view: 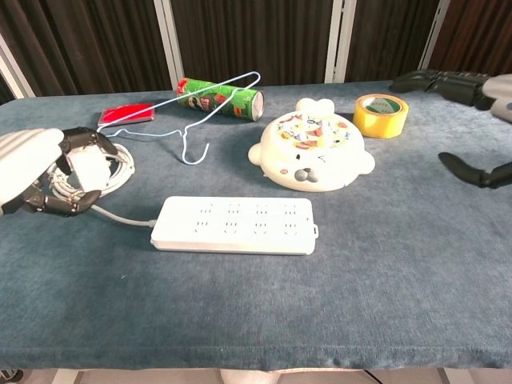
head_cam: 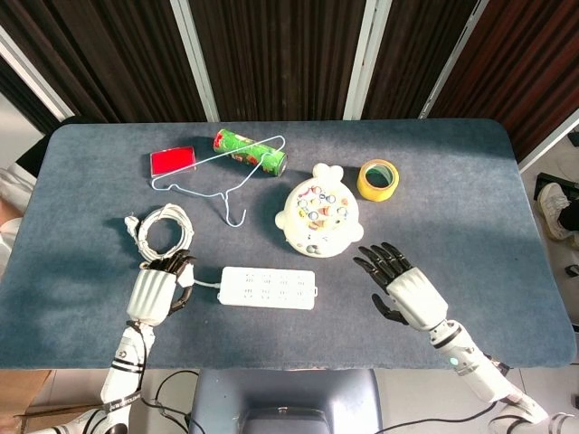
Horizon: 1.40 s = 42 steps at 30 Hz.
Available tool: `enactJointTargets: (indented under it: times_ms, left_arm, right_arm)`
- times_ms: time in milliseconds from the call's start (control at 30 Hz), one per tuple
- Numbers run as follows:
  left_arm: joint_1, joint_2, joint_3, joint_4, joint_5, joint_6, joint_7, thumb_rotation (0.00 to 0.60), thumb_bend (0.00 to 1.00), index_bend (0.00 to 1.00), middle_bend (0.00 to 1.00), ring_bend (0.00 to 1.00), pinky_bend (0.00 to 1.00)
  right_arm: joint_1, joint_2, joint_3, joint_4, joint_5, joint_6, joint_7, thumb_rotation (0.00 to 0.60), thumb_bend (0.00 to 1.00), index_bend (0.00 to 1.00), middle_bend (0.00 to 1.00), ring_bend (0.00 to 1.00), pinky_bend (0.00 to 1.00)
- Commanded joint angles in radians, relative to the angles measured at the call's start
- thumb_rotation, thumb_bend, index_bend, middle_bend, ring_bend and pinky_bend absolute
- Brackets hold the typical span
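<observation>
Two hands hover low over the near edge, and the long white plastic power strip (head_cam: 268,287) lies flat between them, touched by neither. My left hand (head_cam: 156,291) has its dark fingers (view: 80,138) curled inward. It sits beyond the strip's cord end, over the white cable near its coil. The fingers hold a small white object above that cable. My right hand (head_cam: 403,285) is spread wide and holds nothing, and it floats well clear of the strip's other end. Just past my left fingertips is the loosely coiled white cord (head_cam: 164,231) with its plug. Just beyond my right fingertips sits the round cream plastic toy with little ears (head_cam: 318,215), and the yellow roll of tape (head_cam: 378,179) lies farther out behind it. Far beyond the left hand lie a pale-blue wire hanger (head_cam: 222,176), which leans on a green cylindrical snack can (head_cam: 249,152), and a flat red packet (head_cam: 173,161) beside them. All of it rests on the blue-grey cloth table (head_cam: 470,199). If I handle the strip, I judge it best gripped by its long edges with the cable left slack, because a tug on the coil could swing the strip toward the toy.
</observation>
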Motion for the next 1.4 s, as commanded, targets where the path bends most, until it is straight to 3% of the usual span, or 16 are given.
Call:
enactJointTargets:
  times_ms: [33,300,533,867,967,1100,1300,1400]
  left_arm:
    - [0.024,0.012,0.017,0.069,-0.071,-0.061,-0.037,0.6,0.48,0.29,0.38,0.36,0.37]
    - [0.024,-0.01,0.026,0.171,-0.13,-0.15,-0.051,0.6,0.46,0.21,0.3,0.28,0.32]
    - [0.036,0.019,0.032,0.137,-0.099,-0.122,-0.071,0.6,0.41,0.01,0.1,0.08,0.24]
    - [0.077,0.097,0.074,0.053,-0.022,-0.05,-0.115,0.6,0.39,0.0,0.02,0.01,0.18]
    - [0.183,0.24,0.148,-0.044,0.072,0.114,-0.184,0.6,0.42,0.0,0.02,0.01,0.17]
    - [0.273,0.378,0.218,-0.124,0.122,0.216,-0.216,0.6,0.44,0.0,0.02,0.01,0.17]
    - [0.344,0.484,0.239,-0.175,0.144,0.296,-0.251,0.6,0.45,0.0,0.01,0.01,0.17]
    - [0.35,0.5,0.222,-0.173,0.152,0.312,-0.28,0.6,0.45,0.0,0.01,0.01,0.17]
  right_arm:
    - [-0.015,0.026,0.001,-0.021,0.006,0.011,0.016,0.6,0.63,0.0,0.12,0.0,0.0]
    - [-0.015,0.018,-0.005,-0.02,0.042,-0.056,-0.029,0.6,0.63,0.0,0.11,0.0,0.0]
    - [-0.022,0.018,-0.002,-0.019,0.06,-0.071,-0.023,0.6,0.63,0.0,0.1,0.0,0.0]
    - [-0.046,0.049,-0.007,-0.044,0.073,-0.062,-0.052,0.6,0.63,0.0,0.06,0.0,0.0]
    - [-0.144,0.155,-0.052,-0.128,0.156,-0.026,-0.166,0.6,0.57,0.0,0.04,0.0,0.0]
    - [-0.245,0.212,-0.068,-0.19,0.229,0.063,-0.257,0.6,0.48,0.0,0.03,0.0,0.0]
    - [-0.36,0.192,-0.047,-0.126,0.25,0.22,-0.197,0.6,0.4,0.0,0.03,0.0,0.0]
    - [-0.379,0.188,-0.042,-0.107,0.224,0.251,-0.178,0.6,0.39,0.0,0.03,0.0,0.0]
